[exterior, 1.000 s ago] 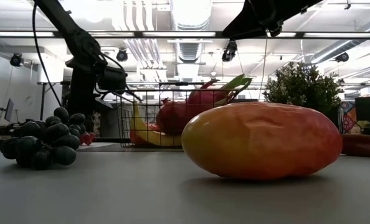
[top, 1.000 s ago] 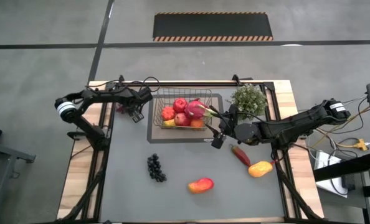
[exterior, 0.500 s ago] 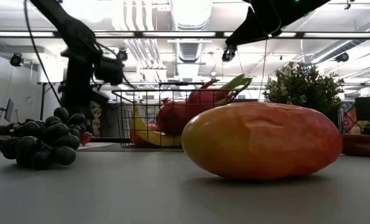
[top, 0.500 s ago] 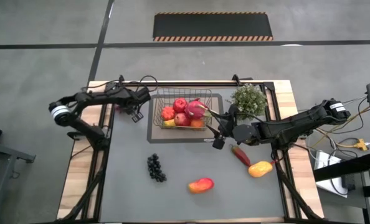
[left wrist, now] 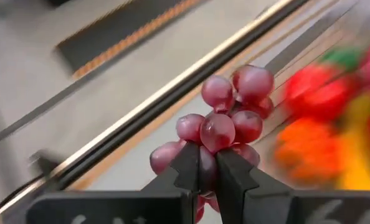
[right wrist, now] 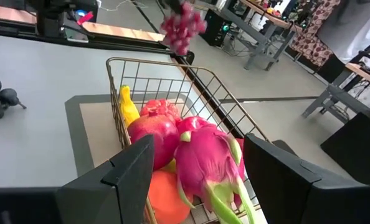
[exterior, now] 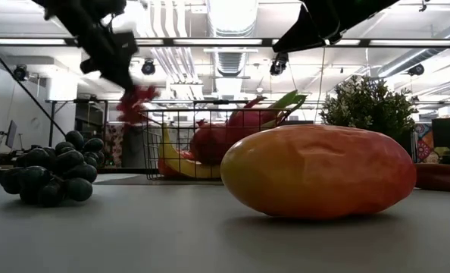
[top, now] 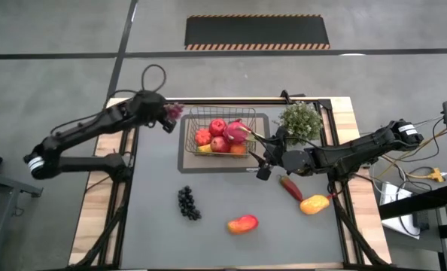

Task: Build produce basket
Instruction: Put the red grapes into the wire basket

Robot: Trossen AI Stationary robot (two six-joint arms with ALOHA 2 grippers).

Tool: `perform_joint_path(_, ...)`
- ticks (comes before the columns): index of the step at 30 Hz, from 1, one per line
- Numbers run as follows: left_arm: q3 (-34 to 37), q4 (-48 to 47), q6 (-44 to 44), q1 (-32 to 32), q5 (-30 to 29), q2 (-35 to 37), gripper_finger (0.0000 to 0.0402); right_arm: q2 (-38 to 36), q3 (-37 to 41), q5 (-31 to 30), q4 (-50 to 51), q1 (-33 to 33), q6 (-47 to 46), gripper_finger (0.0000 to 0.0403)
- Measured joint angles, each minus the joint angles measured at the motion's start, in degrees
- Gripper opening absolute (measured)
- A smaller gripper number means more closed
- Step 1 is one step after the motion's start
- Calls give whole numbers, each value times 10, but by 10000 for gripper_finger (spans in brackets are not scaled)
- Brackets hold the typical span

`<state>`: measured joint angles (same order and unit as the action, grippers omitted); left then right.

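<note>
The left hand [left wrist: 201,180], pinching the red grapes [left wrist: 225,121] low down, carries a light, knobbly, swinging cluster left of the basket [top: 219,128].

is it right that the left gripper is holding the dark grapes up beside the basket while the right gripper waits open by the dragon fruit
Not quite. The left gripper holds a red grape bunch, as the left wrist view shows; the dark grapes lie on the table. The basket, right gripper and dragon fruit are as stated.
</note>
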<state>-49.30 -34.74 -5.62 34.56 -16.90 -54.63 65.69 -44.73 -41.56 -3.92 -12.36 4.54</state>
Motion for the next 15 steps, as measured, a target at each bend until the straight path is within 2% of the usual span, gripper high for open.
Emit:
perform_joint_path(3, 0, 43, -15, -23, 34, 33, 12, 0, 0, 0, 1, 0, 4, 231)
perform_joint_path(7, 0, 96, -30, -60, 47, 54, 12, 0, 0, 0, 8, 0, 9, 231)
perform_joint_path(15, 1, 197, -90, -151, 75, 48, 12, 0, 0, 0, 8, 0, 26, 231)
